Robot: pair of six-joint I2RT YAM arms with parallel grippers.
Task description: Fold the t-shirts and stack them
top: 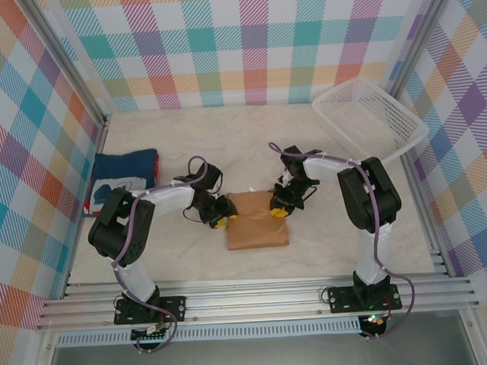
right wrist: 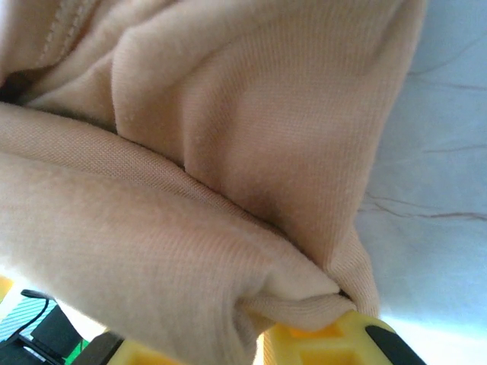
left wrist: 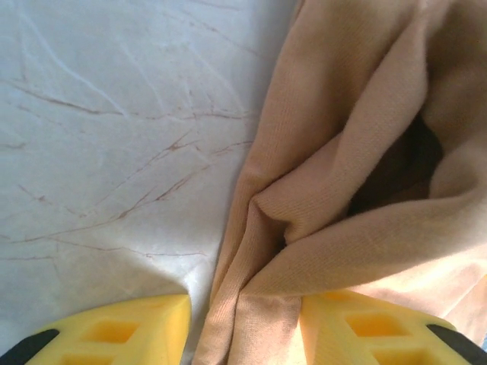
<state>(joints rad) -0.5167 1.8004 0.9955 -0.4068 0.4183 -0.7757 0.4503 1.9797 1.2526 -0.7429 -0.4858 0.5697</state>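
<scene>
The tan-orange t-shirt (top: 257,221) lies folded into a rectangle at the middle of the table. My left gripper (top: 220,212) is at the middle of its left edge. In the left wrist view the yellow fingers (left wrist: 122,334) stand apart around the bunched shirt edge (left wrist: 327,190): the right finger touches the cloth and a strip of table shows beside the left one. My right gripper (top: 278,207) is at the middle of the right edge. In its wrist view the gripper (right wrist: 243,346) is shut on a thick fold of the shirt (right wrist: 228,152). The navy t-shirt (top: 126,173) lies folded at the far left.
A white mesh basket (top: 370,116) leans in the back right corner. Plaid walls close in the table on three sides. Metal rails run along the near edge by the arm bases.
</scene>
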